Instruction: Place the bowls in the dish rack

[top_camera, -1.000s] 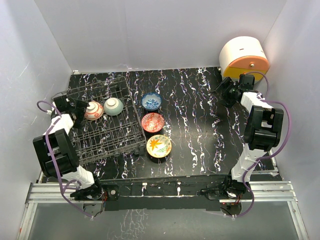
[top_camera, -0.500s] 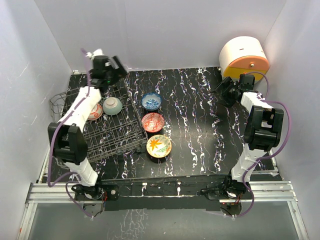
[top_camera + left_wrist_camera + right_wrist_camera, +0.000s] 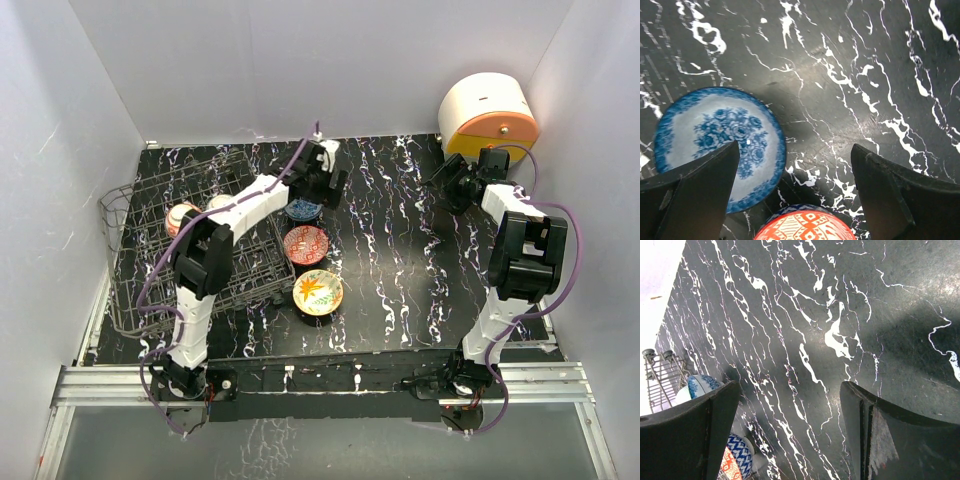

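Observation:
The blue-white bowl (image 3: 300, 211) (image 3: 715, 145), the red-orange bowl (image 3: 306, 244) (image 3: 805, 227) and the yellow leaf bowl (image 3: 318, 291) stand in a row on the black marbled table, just right of the dish rack (image 3: 190, 265). The red patterned bowl (image 3: 180, 218) and the pale teal bowl (image 3: 215, 203) lie inside the rack, the teal one partly hidden by my left arm. My left gripper (image 3: 322, 188) (image 3: 795, 195) is open and empty, above the blue-white bowl's right rim. My right gripper (image 3: 452, 186) (image 3: 790, 435) is open and empty at the back right.
A cream and orange round container (image 3: 487, 118) stands in the back right corner. White walls enclose the table on three sides. In the right wrist view the rack's corner (image 3: 660, 375) and two bowls' outsides (image 3: 737, 455) show at the left.
My left arm has swung from the rack's left side, over its back edge, to the right, and now hangs above the blue-white bowl. The right arm has not moved.

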